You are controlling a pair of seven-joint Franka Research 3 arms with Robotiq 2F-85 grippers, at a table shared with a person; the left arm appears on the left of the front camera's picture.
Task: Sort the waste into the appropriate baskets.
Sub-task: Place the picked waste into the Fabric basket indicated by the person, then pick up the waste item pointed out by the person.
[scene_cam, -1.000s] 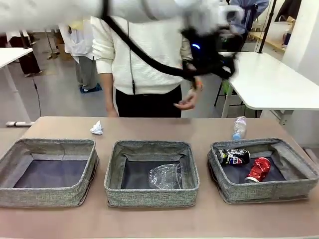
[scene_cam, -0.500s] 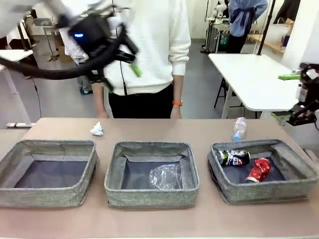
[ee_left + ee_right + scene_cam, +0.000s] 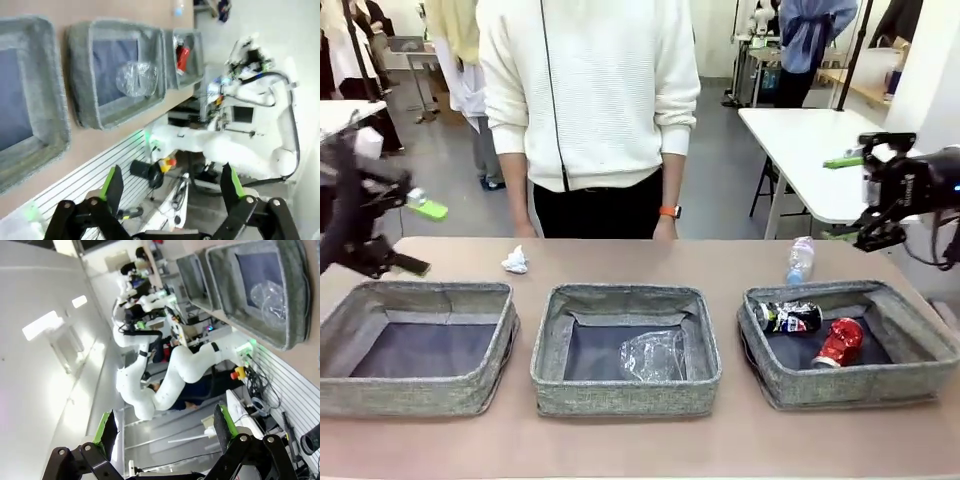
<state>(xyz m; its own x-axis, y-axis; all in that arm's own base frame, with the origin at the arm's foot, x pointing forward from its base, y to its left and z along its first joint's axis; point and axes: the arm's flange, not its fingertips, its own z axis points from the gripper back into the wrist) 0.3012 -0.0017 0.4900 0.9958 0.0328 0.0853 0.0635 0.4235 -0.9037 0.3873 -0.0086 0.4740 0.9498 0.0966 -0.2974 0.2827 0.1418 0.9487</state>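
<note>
Wide open and empty, left claw [image 3: 418, 237] and right claw [image 3: 846, 198] are hanging. Below right claw, basket [image 3: 850, 390] is holding red can [image 3: 838, 341], dark can [image 3: 788, 316]; cup [image 3: 652, 355] lying in middle basket [image 3: 625, 396]. Bottle [image 3: 801, 257] near right claw, paper wad [image 3: 514, 259] near left claw, waiting on tabletop [image 3: 620, 256].

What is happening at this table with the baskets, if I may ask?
Waste sorting is partway done. The clear plastic cup lies in the middle basket; the red can and dark can in the right basket. The paper wad and small bottle lie on the table, unsorted. The left tool and right tool hang open, holding nothing; a person stands opposite.
</note>
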